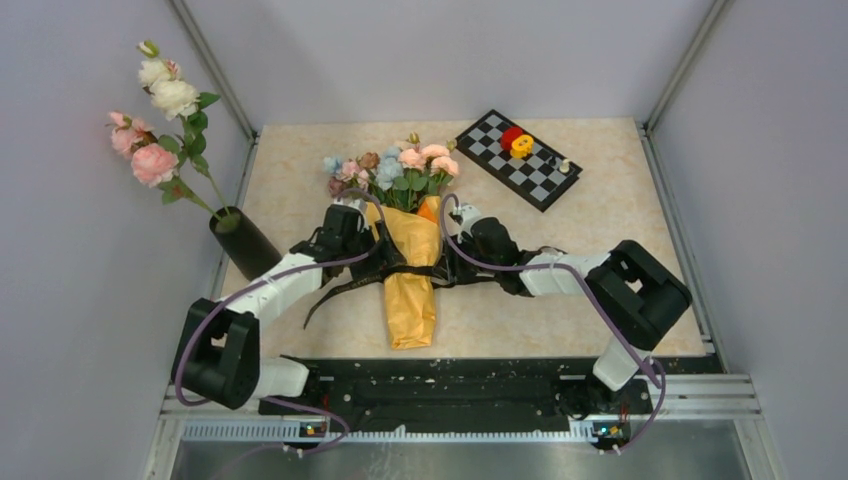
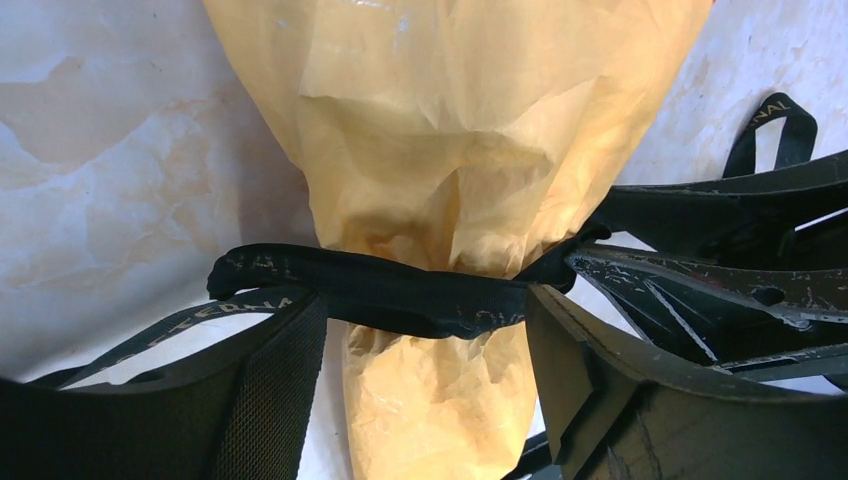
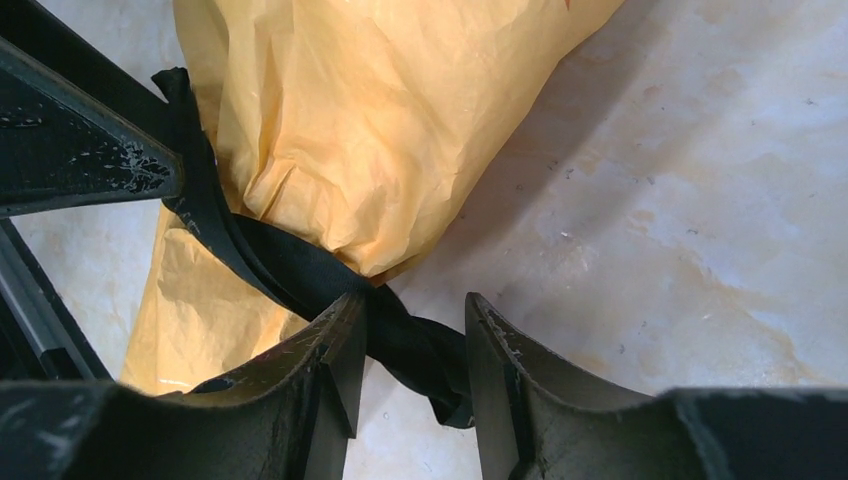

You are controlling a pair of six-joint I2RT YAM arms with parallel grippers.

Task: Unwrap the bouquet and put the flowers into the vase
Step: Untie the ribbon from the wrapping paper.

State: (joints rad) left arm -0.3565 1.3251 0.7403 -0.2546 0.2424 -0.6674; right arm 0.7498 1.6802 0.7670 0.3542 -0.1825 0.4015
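- We see the bouquet [image 1: 410, 262] lying flat in the middle of the surface [image 1: 620, 230]. Its long axis runs from the arms towards the far side. The flowers [image 1: 395, 165] are at the far end and the twisted paper tail points back at the arm bases.
- The black ribbon [image 2: 380, 290] cinches the orange-yellow paper at the waist, crossing the long axis at right angles. Its loose ends trail off to the left and right.
- The left fingers [image 2: 270, 400] stand wide, one on each side of the paper's narrow waist with the ribbon band across the gap. We cannot tell whether the pads touch the paper.
- The right fingers [image 3: 510, 390] are partly apart at the bouquet's right flank. A twisted strand of ribbon runs down between them. It lies against one finger, and we see no firm pinch on it.
- The two arms meet at the waist from opposite sides. We judge the right arm better placed on the knot's free strand.
- We judge the unwrapping to be barely begun, since the ribbon is tied and the paper is closed.
- The coming move turns on pulling the strand sideways, away from the long axis, while the other arm steadies the waist.
- The vase [image 1: 245, 245] stands well off to the left, already holding larger roses [image 1: 155, 130].
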